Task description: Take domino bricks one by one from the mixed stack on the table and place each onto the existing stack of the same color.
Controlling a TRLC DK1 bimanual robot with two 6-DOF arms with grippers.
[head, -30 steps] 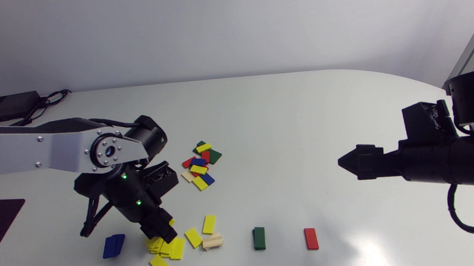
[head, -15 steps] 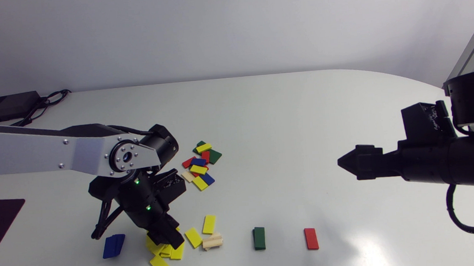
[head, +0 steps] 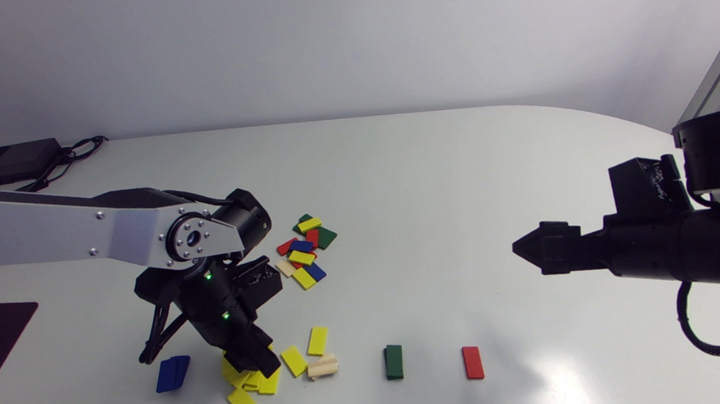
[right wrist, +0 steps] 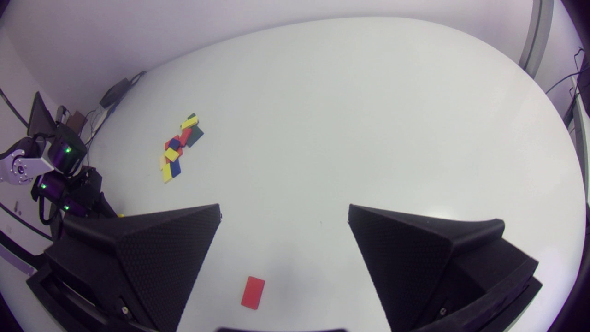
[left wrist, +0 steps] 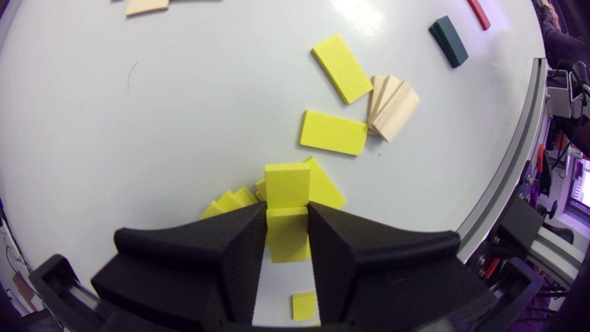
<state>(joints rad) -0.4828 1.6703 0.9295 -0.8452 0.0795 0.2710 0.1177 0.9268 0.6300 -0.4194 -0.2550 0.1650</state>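
Head view: left gripper low over the yellow pile near the front edge of the table, between blue stack and wood stack. Grip hidden here by the arm itself. Mixed pile further back, toward the middle, several colours in it, so sorting judged far from done. Green stack and red brick in the same front row, well apart, probably to keep each colour's place distinct. Right gripper high near the right edge, out of the way.

Left wrist view: both fingers pressed on the two long sides of a yellow brick, clamped across its width. Brick right over the yellow pile, likely brought low for setting down on its own colour. Touching the pile or not: cannot tell. A loose yellow ahead, just beside the wood stack; pile rather untidy, so some risk of sliding at release.

Right wrist view: fingers far apart, nothing between. Red brick on the table below, not touched. Idle, by the look of it.
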